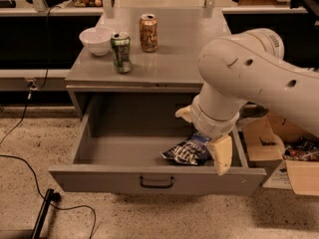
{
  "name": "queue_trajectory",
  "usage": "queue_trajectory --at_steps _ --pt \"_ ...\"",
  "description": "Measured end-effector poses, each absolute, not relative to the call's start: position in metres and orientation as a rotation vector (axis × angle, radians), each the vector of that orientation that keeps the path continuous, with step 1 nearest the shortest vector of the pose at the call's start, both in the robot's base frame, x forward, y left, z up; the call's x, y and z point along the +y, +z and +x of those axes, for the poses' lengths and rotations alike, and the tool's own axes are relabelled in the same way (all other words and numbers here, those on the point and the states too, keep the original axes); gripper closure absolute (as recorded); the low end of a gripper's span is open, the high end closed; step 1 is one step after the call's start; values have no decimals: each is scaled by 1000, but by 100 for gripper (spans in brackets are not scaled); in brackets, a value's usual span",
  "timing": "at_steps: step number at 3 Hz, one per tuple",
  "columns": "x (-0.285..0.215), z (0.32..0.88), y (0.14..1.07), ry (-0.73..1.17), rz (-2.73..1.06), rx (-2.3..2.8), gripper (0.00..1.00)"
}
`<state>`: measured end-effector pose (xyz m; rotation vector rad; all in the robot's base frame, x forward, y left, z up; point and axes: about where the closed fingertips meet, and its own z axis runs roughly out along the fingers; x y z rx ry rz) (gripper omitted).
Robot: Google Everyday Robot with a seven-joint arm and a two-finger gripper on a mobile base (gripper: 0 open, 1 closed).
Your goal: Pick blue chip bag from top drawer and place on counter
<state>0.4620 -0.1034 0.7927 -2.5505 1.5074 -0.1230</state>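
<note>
The blue chip bag [188, 152] lies crumpled on the floor of the open top drawer [157, 179], right of centre and near the front panel. My gripper [201, 142] hangs down into the drawer right over the bag's right end, under the big white arm [249, 78]. It is open: one cream finger [222, 154] stands just right of the bag, the other [183, 114] shows behind it. The bag's right edge is hidden by the gripper. The grey counter [184, 54] is directly above the drawer.
On the counter's left half stand a green can [121, 52], an orange can [148, 32] and a white bowl [96, 40]. Cardboard boxes [299, 171] sit on the floor to the right. A black cable and a stand [42, 214] lie on the floor at the left.
</note>
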Motion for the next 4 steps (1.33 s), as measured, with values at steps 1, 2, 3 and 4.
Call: queue_trajectory --at_steps 1,2,3,4 --pt "-102 470 784 -80 -2673 1437 0" --pt "-104 496 767 -46 -2815 1307 0" --pt "-112 522 743 -5 -2887 1202 0" --pt "-123 537 715 26 -2910 1141 0"
